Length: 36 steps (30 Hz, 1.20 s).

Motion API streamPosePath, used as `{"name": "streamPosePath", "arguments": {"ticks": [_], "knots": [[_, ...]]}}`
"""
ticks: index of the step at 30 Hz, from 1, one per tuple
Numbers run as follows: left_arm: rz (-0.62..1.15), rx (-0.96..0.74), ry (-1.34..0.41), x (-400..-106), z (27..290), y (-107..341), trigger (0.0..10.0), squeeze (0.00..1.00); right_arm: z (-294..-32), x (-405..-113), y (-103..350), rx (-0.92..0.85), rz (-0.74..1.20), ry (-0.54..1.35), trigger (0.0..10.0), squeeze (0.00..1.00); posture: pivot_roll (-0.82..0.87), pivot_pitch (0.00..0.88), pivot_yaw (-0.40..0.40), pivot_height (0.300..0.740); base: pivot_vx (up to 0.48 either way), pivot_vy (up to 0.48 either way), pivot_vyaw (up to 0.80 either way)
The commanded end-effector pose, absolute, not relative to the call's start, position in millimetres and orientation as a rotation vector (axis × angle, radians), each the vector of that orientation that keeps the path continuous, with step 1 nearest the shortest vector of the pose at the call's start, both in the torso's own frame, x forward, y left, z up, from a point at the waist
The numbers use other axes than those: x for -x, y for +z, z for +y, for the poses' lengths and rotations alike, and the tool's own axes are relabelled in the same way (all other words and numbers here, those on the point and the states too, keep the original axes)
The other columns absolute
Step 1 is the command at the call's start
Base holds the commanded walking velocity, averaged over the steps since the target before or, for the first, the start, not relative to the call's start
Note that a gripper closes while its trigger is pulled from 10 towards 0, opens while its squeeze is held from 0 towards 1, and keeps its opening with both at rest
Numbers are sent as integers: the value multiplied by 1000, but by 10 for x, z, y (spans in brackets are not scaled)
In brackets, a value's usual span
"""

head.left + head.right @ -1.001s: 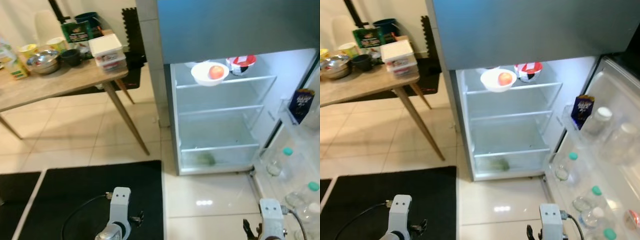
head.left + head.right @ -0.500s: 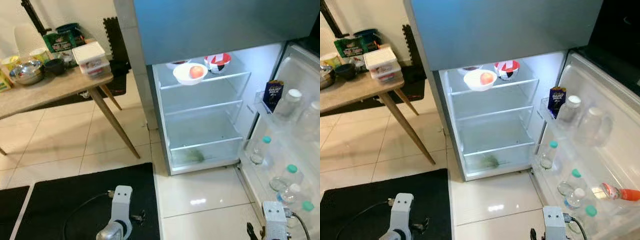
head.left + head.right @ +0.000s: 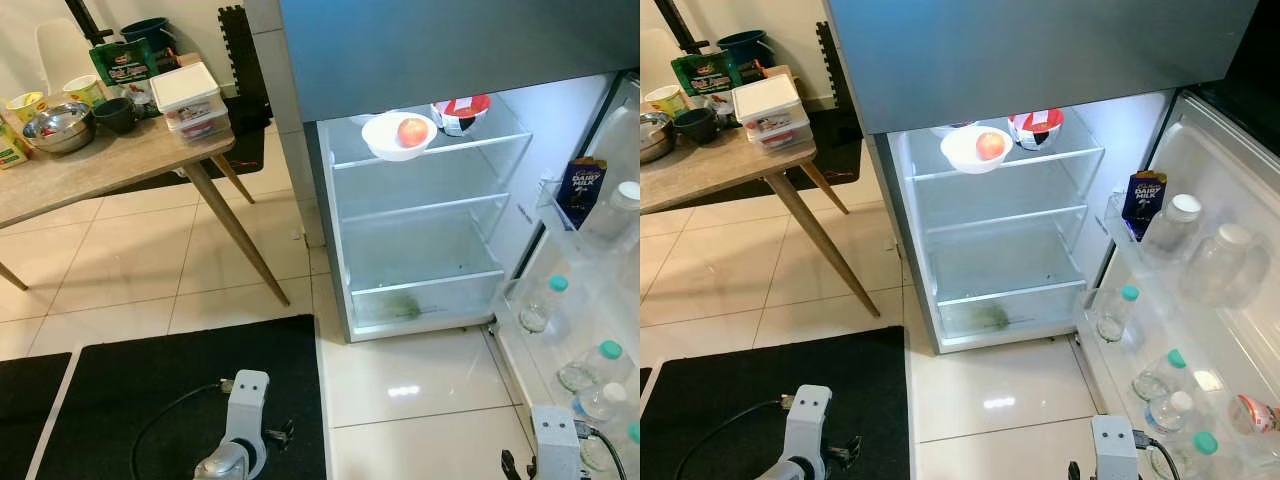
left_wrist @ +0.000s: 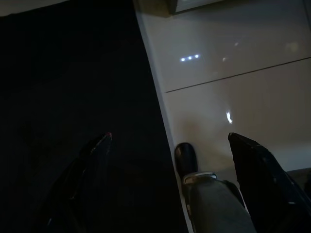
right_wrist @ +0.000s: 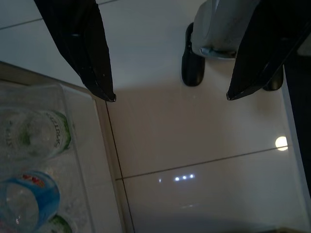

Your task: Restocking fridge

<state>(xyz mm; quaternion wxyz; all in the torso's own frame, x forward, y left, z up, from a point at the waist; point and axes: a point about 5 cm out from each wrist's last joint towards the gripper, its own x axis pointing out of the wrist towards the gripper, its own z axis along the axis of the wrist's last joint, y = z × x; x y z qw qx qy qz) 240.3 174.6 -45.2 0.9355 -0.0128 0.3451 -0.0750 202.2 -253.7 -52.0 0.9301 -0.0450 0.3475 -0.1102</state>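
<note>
Your open silver fridge holds a white bowl with a red apple upper centre. Lower shelves are bare. The wooden table's goods wait upper left. Left gripper and right gripper hang spread and empty.

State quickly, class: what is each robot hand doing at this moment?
Left hand: open, holding nothing, hanging over the mat's edge.
Right hand: open, holding nothing, hanging over the floor tiles beside the fridge door.

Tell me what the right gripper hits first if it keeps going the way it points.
Probably the tiled floor: the right gripper, fingers open, points slantwise down at it, beside the fridge door's bottles.
</note>
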Motion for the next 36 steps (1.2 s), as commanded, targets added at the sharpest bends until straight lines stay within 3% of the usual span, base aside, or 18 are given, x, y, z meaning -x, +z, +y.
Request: {"name": "streamPosePath", "arguments": {"ticks": [1,14,33,36], "knots": [[734,4,-155,-2326,1808,-501,10000,0,-2533,-1921,-587,75,751,-240,10000,0,-92,130,110,730,0,-405,0],[735,3,-154,-2317,1802,-508,10000,0,-2512,-1889,-618,69,769,-238,10000,0,-90,129,111,730,0,-440,0],[736,18,-129,-2314,1833,-509,10000,0,-2428,-1855,-663,51,787,-181,10000,0,-93,131,114,730,0,0,0],[739,11,-138,-2309,1829,-512,10000,0,-2382,-1753,-740,65,860,-136,10000,0,-92,131,114,730,0,0,0]]}}
